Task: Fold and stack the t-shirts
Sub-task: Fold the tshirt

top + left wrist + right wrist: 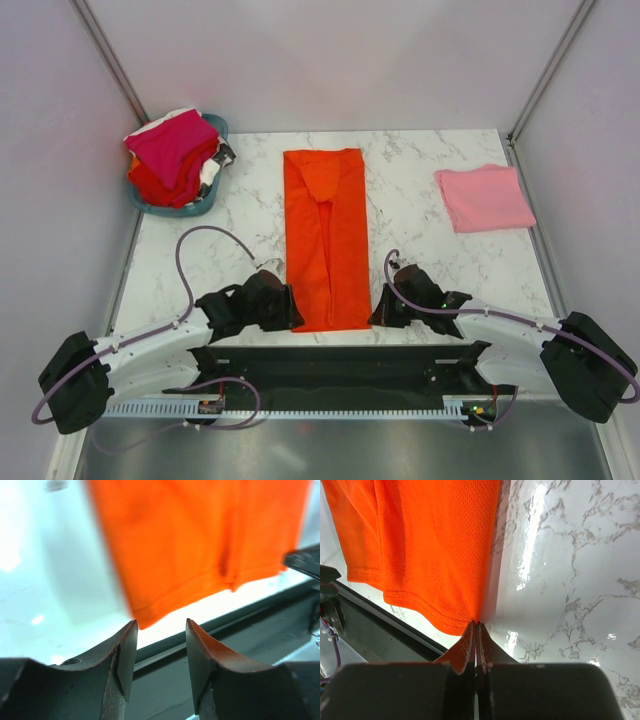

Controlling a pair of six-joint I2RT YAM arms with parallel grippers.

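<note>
The orange-red t-shirt [430,545] is shown to be matt cloth in a fine, pitted mesh knit with stitched hems, while the light pink t-shirt [485,198] is seen as smooth, matt cloth. The tabletop [570,580] is finished in a white, grey-veined marble pattern, glossy enough for bright glare to be thrown back. The teal basket [190,209] at its far left corner is seen as smooth plastic.

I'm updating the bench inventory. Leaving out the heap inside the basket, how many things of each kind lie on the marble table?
Orange-red cloth t-shirt, folded lengthwise: 1
Light pink cloth t-shirt, folded square: 1
Teal plastic basket, round: 1
Total: 3
</note>
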